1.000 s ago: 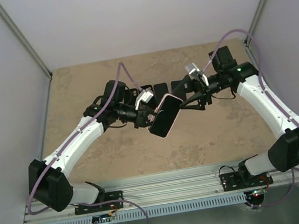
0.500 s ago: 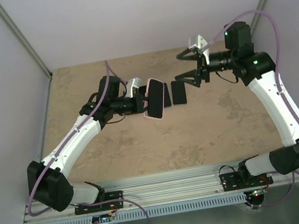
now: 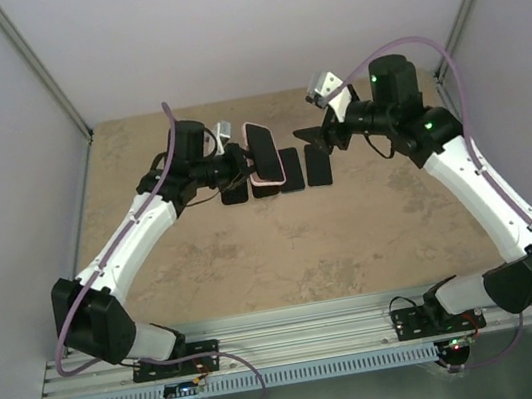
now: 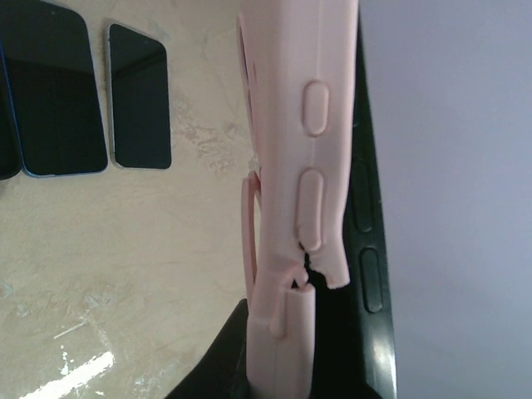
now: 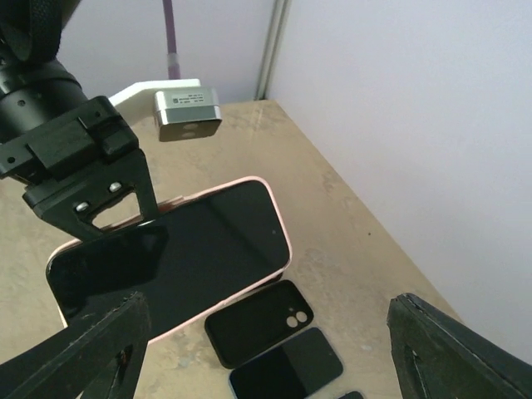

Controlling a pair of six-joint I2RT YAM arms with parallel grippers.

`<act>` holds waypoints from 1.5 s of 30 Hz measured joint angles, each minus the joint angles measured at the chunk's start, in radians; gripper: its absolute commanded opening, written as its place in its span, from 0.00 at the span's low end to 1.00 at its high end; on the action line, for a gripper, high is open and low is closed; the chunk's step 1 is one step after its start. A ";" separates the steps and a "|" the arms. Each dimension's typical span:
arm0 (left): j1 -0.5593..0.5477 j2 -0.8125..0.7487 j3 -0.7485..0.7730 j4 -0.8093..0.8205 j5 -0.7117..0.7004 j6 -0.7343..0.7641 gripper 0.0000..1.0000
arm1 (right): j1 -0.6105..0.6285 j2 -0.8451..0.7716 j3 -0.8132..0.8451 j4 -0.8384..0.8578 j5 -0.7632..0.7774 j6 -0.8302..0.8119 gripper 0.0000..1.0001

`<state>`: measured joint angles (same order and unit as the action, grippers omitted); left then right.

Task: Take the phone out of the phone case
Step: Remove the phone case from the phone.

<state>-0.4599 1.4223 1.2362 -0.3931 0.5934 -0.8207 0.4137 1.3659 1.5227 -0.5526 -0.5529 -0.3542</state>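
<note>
A black phone in a pink phone case hangs above the back of the table, with my left gripper shut on its left long side. In the left wrist view the pink case shows edge-on, and its lower side is peeled off the phone just above the gripper. My right gripper hovers open just right of the phone without touching it. In the right wrist view the phone's dark screen faces the camera between the wide-spread fingertips of the right gripper.
Several dark phones and cases lie in a row on the table under the held phone: one at the left, two to the right. A black case with two camera holes lies below the phone. Side walls stand close.
The left arm has carried the cased phone from mid-table toward the back, turning it upright. The right gripper let go, swung away to the right, then came back close to the phone, jaws open.
</note>
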 measured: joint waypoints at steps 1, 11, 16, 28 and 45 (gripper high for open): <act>0.005 0.005 0.000 0.005 0.002 -0.025 0.00 | 0.014 0.000 -0.010 0.013 0.027 -0.001 0.77; 0.072 0.011 -0.054 0.096 0.039 -0.227 0.00 | 0.164 0.002 -0.150 0.184 0.249 -0.004 0.75; 0.094 0.011 -0.108 0.139 0.066 -0.304 0.00 | 0.249 0.026 -0.149 0.221 0.286 -0.005 0.70; 0.122 0.008 -0.197 0.282 0.145 -0.456 0.00 | 0.375 0.098 -0.147 0.232 0.402 -0.052 0.52; 0.128 -0.016 -0.216 0.326 0.161 -0.491 0.00 | 0.486 0.139 -0.166 0.291 0.619 -0.178 0.39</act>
<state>-0.3317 1.4063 1.0199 -0.0669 0.7540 -1.3113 0.8993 1.5047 1.3567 -0.2611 0.0662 -0.5323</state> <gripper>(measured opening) 0.077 0.421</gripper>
